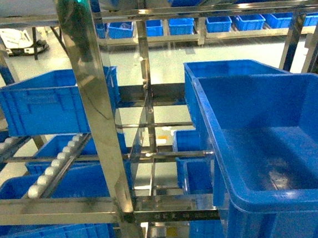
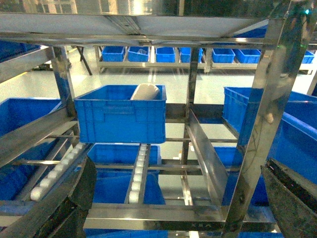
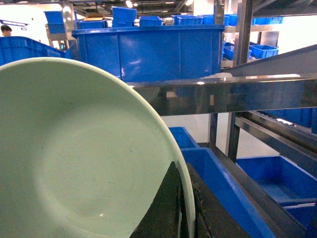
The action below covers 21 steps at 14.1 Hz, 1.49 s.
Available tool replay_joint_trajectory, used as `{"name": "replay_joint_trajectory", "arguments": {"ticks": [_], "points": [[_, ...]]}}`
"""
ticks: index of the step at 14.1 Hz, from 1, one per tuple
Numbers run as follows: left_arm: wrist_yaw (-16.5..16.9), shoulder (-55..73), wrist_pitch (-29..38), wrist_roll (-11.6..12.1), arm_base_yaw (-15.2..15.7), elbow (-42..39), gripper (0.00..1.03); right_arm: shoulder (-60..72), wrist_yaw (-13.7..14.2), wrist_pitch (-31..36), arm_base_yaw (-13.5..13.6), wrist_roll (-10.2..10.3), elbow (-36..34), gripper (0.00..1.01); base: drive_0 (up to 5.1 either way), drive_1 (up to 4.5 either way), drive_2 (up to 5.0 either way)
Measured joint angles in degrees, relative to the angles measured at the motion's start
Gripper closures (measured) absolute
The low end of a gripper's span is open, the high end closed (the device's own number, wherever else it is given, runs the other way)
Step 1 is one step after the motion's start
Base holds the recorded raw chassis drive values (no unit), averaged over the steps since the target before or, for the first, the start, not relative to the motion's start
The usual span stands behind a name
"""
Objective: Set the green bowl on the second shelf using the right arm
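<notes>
**Green bowl gripped at its rim, close to the right wrist camera**

The green bowl (image 3: 74, 158) is filling most of the right wrist view, tilted so its smooth inside is facing the lens. The right gripper (image 3: 184, 208) is pinching the bowl's rim at the lower right, one dark finger (image 3: 161, 210) lying against the inner surface and another showing behind the edge. Beyond the bowl, a steel shelf rail (image 3: 223, 94) is running across, with a large blue crate (image 3: 148, 52) sitting above it and another blue crate (image 3: 220, 191) just below and beside the bowl.

From the head view, neither bowl nor arm is showing; a deep blue bin (image 1: 273, 153) is sitting at the right of the steel rack (image 1: 101, 129).

In the left wrist view, the left gripper's dark fingers (image 2: 74, 198) are sitting wide apart at the bottom corners, holding nothing, facing a blue crate on the roller shelf (image 2: 121, 119).
</notes>
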Motion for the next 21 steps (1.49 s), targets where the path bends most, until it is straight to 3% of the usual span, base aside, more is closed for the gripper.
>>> {"name": "replay_joint_trajectory", "arguments": {"ticks": [2,4,7,9,13,16,18,21], "points": [[-0.02,0.00,0.00,-0.02,0.00,0.00,0.05,7.89,-3.87,6.19,-3.45,-0.09,0.07,0.99,0.0,0.00,0.0],[-0.02,0.00,0.00,-0.02,0.00,0.00,0.05,19.65,-7.61,14.53,-5.25,-1.01,1.29,0.99,0.0,0.00,0.0],[0.00,0.00,0.00,0.00,0.00,0.00,0.05,32.89,-10.14,21.59,-7.52,-2.73,4.57,0.99,0.0,0.00,0.0],[0.00,0.00,-0.02,0.00,0.00,0.00,0.05,38.18,-11.32,21.77,-8.20,-3.80,4.70,0.99,0.0,0.00,0.0],[-0.02,0.00,0.00,-0.02,0.00,0.00,0.05,48.13,-12.76,27.71,-8.17,-5.14,5.22,0.99,0.0,0.00,0.0],[0.00,0.00,0.00,-0.02,0.00,0.00,0.05,59.95,-14.86,29.64,-8.63,-6.34,9.97,0.99,0.0,0.00,0.0],[0.00,0.00,-0.02,-0.02,0.00,0.00,0.05,69.70,-17.84,24.24,-11.30,-6.32,20.37,0.99,0.0,0.00,0.0],[-0.02,0.00,0.00,-0.02,0.00,0.00,0.05,72.83,-19.58,20.39,-12.09,-6.08,24.68,0.99,0.0,0.00,0.0]]}}
